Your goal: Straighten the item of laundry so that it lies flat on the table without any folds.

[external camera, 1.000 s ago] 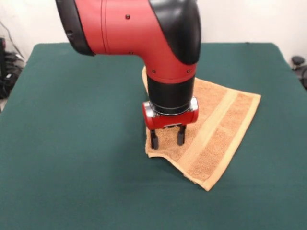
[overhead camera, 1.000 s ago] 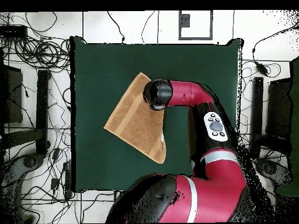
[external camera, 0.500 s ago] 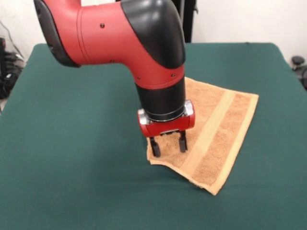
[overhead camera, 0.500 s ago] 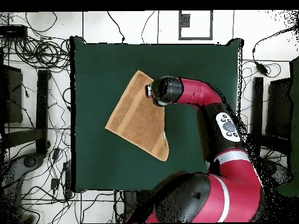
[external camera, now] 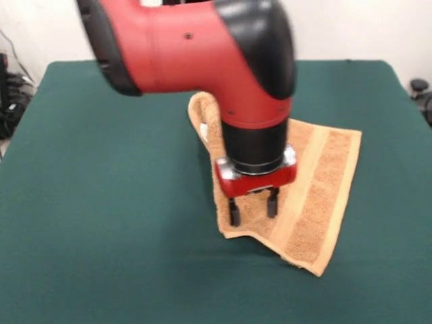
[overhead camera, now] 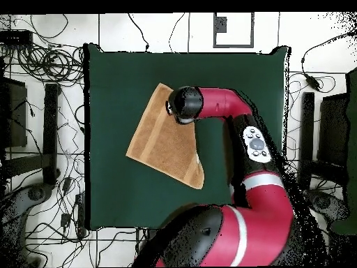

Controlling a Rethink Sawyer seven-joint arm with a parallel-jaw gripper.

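The tan-orange towel (external camera: 317, 196) lies on the dark green table (external camera: 101, 202), right of centre, with a paler woven band running along its length. Its far corner (external camera: 202, 111) is bunched up into a raised fold behind the arm. The near left edge is slightly curled. My gripper (external camera: 253, 209) points straight down with its two black fingers apart, their tips on or just above the towel's near left part. In the overhead view the towel (overhead camera: 164, 143) lies left of centre on the table (overhead camera: 237, 77), and the arm's wrist (overhead camera: 183, 105) covers the gripper over the towel's upper corner.
Cables and equipment (overhead camera: 42, 63) lie on the floor around the table in the overhead view. A dark object (external camera: 420, 86) stands past the table's right edge in the front view. The arm's body (overhead camera: 258, 160) crosses the table's right part.
The gripper has moved right in the front view, with its fingers still apart. The towel has shifted and turned with it, and its far corner is still bunched up into a fold.
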